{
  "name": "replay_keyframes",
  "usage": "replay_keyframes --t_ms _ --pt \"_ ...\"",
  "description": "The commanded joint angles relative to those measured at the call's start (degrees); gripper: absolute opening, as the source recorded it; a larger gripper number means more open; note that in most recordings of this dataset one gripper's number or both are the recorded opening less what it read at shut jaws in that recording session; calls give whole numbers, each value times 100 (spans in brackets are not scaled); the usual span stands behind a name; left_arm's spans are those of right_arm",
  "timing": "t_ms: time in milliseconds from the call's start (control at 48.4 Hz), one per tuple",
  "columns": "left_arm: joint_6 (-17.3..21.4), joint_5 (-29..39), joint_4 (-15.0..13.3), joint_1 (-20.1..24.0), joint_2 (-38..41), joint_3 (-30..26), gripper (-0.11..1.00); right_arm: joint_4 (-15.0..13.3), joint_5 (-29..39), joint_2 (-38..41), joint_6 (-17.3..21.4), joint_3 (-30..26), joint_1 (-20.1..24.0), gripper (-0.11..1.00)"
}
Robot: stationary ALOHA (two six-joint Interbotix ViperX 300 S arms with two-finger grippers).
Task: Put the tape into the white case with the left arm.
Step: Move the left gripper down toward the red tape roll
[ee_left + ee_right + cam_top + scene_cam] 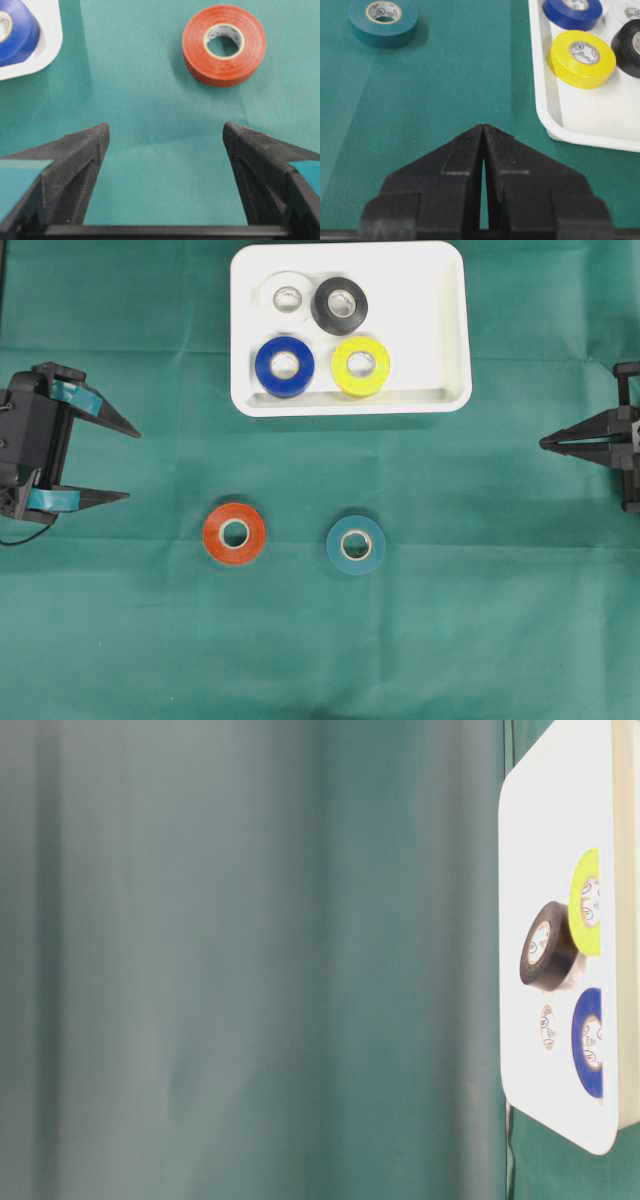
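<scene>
Two tape rolls lie flat on the green cloth: an orange-red tape (235, 533) (224, 45) and a teal tape (356, 544) (383, 22). The white case (440, 320) (540, 840) (600, 120) at the top middle holds white (287, 294), black (340, 305), blue (284, 366) and yellow (361, 365) rolls. My left gripper (130, 464) (165, 135) with teal bands stands wide open at the left edge, empty, well left of the orange-red roll. At the right edge my right gripper (545, 443) (484, 127) is shut on nothing.
A loose black cable (20, 537) hangs by the left arm. The case's corner with the blue roll (15, 30) shows at the upper left of the left wrist view. Green cloth covers the whole table.
</scene>
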Motion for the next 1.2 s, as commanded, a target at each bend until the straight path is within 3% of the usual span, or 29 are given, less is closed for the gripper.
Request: replay_keyframes --t_ms 0,372,847,1178 --pt "-9 -132 -9 -18 211 -79 93 -9 -70 53 9 -70 0 -9" --pt "0 -352 -9 -149 1652 -668 93 -9 -62 53 9 -70 -9 -9" --pt "-18 -360 -9 -387 3349 -1881 93 -9 -62 53 9 -62 0 -9" --pt "-18 -237 -9 -439 3718 -2232 93 -9 -70 62 0 -62 0 -9"
